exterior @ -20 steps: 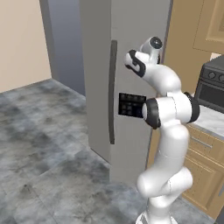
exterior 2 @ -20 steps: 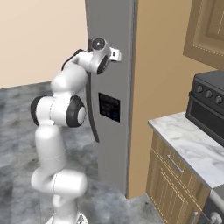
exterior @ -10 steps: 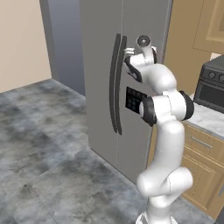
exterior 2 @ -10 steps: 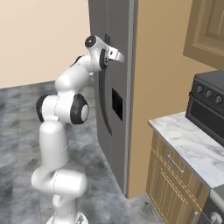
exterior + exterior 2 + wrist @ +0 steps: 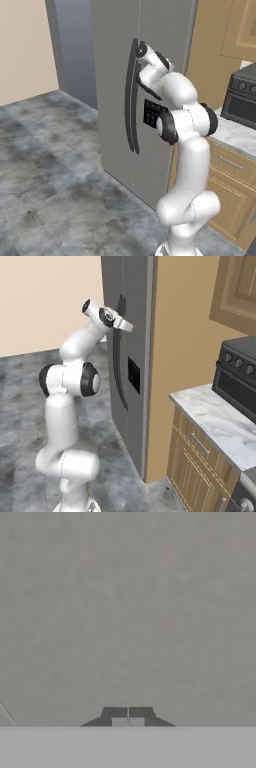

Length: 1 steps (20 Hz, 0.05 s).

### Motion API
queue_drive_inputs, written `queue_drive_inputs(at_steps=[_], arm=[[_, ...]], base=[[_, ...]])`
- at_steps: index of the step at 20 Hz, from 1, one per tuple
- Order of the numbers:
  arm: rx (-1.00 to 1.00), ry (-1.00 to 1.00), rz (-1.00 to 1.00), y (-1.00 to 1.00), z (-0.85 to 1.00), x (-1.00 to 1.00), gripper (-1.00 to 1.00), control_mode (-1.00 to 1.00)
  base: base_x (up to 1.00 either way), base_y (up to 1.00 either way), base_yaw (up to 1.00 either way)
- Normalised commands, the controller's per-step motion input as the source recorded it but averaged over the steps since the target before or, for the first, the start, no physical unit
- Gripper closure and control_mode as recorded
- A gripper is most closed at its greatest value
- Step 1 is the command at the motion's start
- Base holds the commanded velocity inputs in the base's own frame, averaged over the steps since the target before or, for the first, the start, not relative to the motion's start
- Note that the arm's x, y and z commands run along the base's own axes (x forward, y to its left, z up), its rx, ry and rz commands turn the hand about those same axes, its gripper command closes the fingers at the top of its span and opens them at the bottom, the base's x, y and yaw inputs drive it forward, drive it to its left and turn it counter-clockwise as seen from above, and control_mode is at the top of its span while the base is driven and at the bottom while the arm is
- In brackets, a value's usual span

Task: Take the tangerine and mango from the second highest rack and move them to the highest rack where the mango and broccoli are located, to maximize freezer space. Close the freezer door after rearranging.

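The freezer (image 5: 150,75) stood with both doors closed, their faces flush. The freezer door (image 5: 112,80) — the one with the black dispenser panel (image 5: 151,113), right of the plain grey door — carried its long dark curved handle (image 5: 130,95) beside the centre seam. The gripper (image 5: 128,716) had its two dark tips pressed together with nothing between them, facing a plain grey surface very close in the hand view. From the left base view the gripper (image 5: 141,50) sat high, right of the seam, in front of the upper part of the dispenser door. To the right stood a wooden cabinet (image 5: 200,456) with a marble worktop (image 5: 220,426) and a dark oven (image 5: 240,376) — well apart from the arm.
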Motion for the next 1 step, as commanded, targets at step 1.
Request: queue_drive_inputs(at_steps=[1], arm=[[0.1,0.16,-0.05,0.0,0.99,-0.59,1.0,-1.0]], base=[[0.0,0.0,0.0]])
